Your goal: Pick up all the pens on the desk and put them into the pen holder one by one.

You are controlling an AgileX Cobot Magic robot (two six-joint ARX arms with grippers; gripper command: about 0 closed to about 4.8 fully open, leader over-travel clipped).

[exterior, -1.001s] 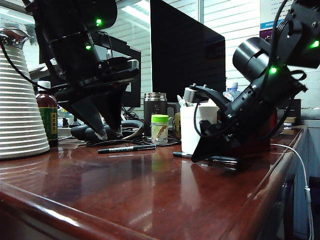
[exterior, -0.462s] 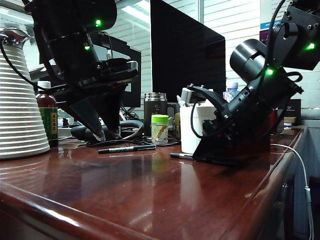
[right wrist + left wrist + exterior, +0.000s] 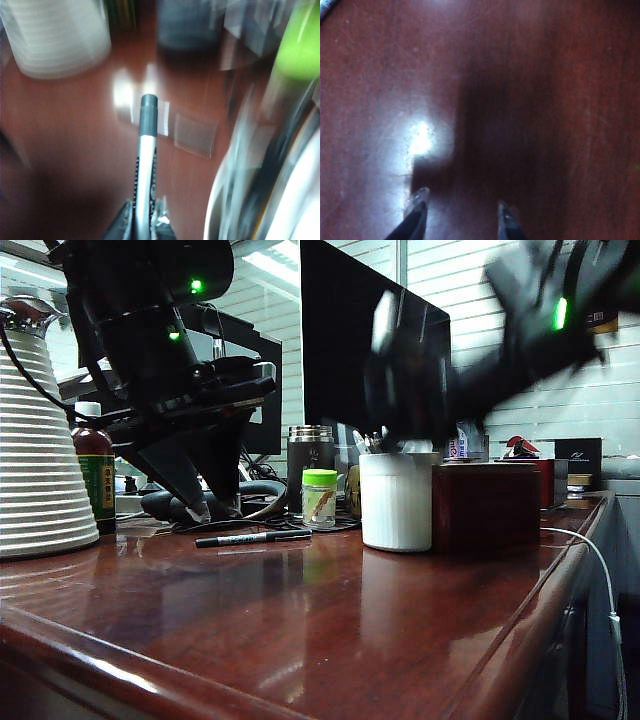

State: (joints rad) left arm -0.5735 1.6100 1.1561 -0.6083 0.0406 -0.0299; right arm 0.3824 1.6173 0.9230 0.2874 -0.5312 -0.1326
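A: The pen (image 3: 146,155) is sitting clamped in the right gripper (image 3: 144,212), which is blurring high above the pen holder (image 3: 397,500).

B: A second ago that gripper was low by the desk (image 3: 300,630). The left gripper (image 3: 461,210) is hovering, fingers apart, near the thin marker (image 3: 252,537); a red box (image 3: 485,505) is standing beside the holder.

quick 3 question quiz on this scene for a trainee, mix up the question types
1. True or false: the right gripper holds a pen.
2. Which object lies on the desk in front of the left gripper? A) black marker B) green-capped jar C) brown bottle
3. Fill in: the left gripper's jaws are ____ and hold nothing.

Key
1. True; the jaws are closed on its lower end.
2. A, the black marker.
3. Open.
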